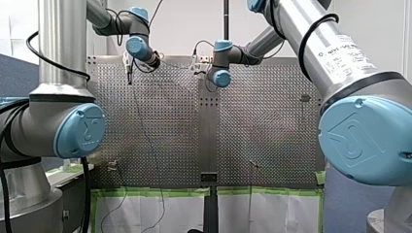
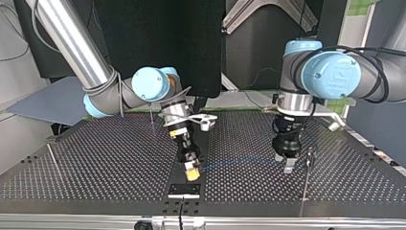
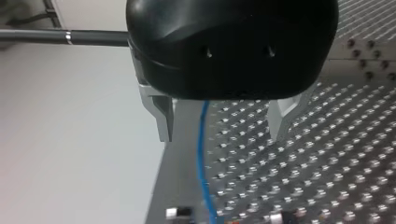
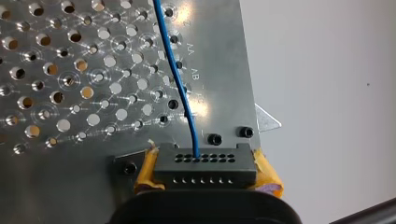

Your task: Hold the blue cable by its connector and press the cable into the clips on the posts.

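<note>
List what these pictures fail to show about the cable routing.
1. Clips: top view, too small to see on the post.
2. Blue cable beyond my left tool: left wrist view, cut off at the frame's edge.
3. My right tool: front view, hidden behind its own wrist.

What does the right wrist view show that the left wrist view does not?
Only the right wrist view: the black connector held by my right gripper, between yellow pads. Only the left wrist view: my left gripper open, its metal fingers on either side of the blue cable, not touching it. Both: the cable over the perforated table.
</note>
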You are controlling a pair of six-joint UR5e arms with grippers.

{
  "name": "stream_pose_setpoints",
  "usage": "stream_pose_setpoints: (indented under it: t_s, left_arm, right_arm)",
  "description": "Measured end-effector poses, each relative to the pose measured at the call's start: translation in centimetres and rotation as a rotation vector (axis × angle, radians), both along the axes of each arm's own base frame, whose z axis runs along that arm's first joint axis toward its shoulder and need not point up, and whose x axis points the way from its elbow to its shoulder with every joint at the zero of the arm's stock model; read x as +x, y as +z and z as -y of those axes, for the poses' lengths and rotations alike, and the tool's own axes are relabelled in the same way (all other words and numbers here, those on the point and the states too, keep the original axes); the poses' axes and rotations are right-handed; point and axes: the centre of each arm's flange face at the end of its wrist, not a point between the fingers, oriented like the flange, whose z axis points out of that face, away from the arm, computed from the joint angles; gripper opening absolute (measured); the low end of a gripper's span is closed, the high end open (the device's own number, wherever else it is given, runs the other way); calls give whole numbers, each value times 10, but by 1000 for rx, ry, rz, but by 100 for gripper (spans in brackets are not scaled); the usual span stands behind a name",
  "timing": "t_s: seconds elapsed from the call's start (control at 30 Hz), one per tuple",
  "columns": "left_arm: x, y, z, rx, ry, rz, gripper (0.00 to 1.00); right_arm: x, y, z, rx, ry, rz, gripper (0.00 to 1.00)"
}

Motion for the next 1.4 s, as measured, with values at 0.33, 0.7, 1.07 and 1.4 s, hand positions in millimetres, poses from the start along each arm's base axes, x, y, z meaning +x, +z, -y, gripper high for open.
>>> stream_pose_setpoints:
  t_s: [0.33,0.7,1.07,1.4]
  left_arm:
    - [13,3,2,2,13,16,100]
    - [36,10,2,-4,46,35,100]
    - [35,11,2,6,52,24,100]
    - [33,11,4,28,77,24,0]
  right_arm:
    - [0,-2,1,2,-1,-2,0]
    - [-1,-2,2,1,-3,-4,0]
    - [-1,-3,2,2,-3,-5,0]
    - [-1,-4,3,4,-3,-7,0]
